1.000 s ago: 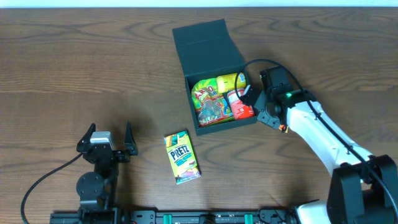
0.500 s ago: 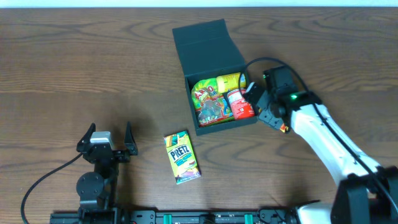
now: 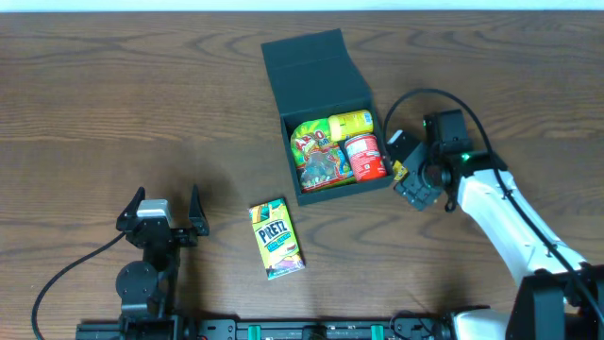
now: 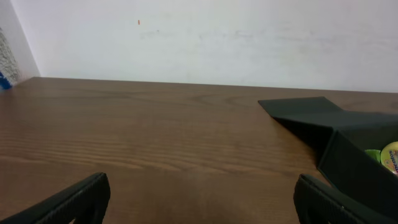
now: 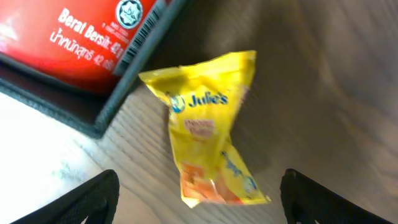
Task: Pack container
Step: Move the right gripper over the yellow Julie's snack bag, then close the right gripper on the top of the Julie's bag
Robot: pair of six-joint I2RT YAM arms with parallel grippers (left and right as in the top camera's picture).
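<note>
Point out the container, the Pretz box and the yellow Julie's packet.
container point(image 3: 311, 71), overhead view, on its open lid.
Pretz box point(image 3: 276, 238), overhead view, middle of its printed face.
Julie's packet point(image 5: 208, 149), right wrist view, middle of the yellow wrapper.

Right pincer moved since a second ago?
Yes. In the overhead view the right pincer has backed off to the right, away from the right wall of the container, which it reached over before.
</note>
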